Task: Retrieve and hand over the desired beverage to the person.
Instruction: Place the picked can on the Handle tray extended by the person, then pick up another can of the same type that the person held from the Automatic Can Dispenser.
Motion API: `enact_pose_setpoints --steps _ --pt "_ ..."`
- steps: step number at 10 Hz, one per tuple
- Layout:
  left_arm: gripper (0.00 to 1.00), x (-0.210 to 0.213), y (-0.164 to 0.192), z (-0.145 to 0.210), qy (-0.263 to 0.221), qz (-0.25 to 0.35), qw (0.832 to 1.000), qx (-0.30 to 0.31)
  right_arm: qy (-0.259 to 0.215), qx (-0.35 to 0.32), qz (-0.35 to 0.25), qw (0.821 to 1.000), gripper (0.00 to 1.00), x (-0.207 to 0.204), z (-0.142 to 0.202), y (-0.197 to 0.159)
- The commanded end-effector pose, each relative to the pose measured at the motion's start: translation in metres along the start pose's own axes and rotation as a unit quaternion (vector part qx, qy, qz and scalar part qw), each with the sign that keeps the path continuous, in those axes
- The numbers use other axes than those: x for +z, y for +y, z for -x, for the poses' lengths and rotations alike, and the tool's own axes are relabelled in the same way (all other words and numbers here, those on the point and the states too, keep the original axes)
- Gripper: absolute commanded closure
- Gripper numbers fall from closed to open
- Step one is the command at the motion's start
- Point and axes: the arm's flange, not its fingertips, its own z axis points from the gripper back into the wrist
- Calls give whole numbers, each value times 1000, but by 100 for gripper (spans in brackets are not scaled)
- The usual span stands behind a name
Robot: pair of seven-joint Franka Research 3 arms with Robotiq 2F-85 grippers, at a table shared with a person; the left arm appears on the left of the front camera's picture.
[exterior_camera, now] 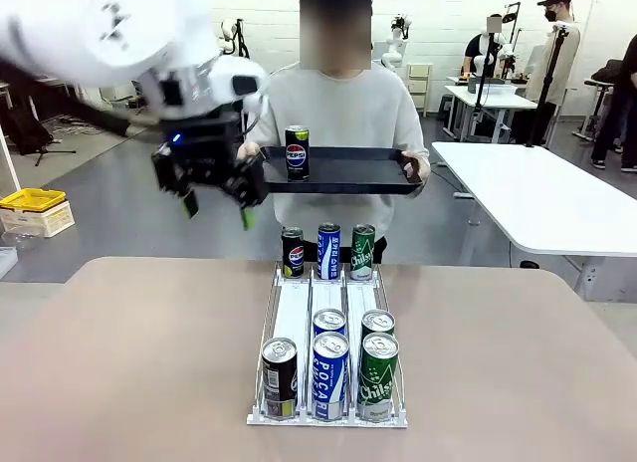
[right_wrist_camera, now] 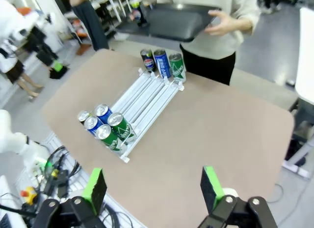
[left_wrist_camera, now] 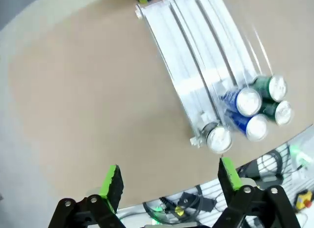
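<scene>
The person [exterior_camera: 338, 114] in a light grey sweatshirt stands at the far side holding a black tray [exterior_camera: 348, 173] with a Pepsi can [exterior_camera: 297, 151] upright on its left part. My left gripper [exterior_camera: 217, 213] hangs open and empty just left of the tray, above the table's far edge. In the left wrist view its fingers [left_wrist_camera: 112, 181] stand wide over the bare tabletop. The can rack [exterior_camera: 328, 333] holds black, blue and green cans at both ends. My right gripper [right_wrist_camera: 153, 188] is open, high above the table; there the tray [right_wrist_camera: 176, 21] and Pepsi can [right_wrist_camera: 139, 12] show far off.
A white table [exterior_camera: 542, 198] stands at the right behind the person. A yellow box [exterior_camera: 33, 208] sits on the floor at the left. Other people stand at the back right. The brown table [exterior_camera: 129, 362] has bare room on both sides of the rack.
</scene>
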Motion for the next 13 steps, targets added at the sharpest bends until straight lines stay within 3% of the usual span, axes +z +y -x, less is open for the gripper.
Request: enact_pose_setpoints --steps 1,3,4,13 --pt "0 -4 14 21 20 36 999 -10 -2 3 -10 1000 0 -1 -1 -1" --pt "0 -1 26 5 59 57 996 24 -2 3 -10 1000 0 -1 -1 -1" --pt "0 -12 15 20 21 26 999 -1 -2 3 -10 1000 0 -1 -1 -1" --pt "0 -12 15 20 21 26 999 -1 -2 3 -10 1000 0 -1 -1 -1"
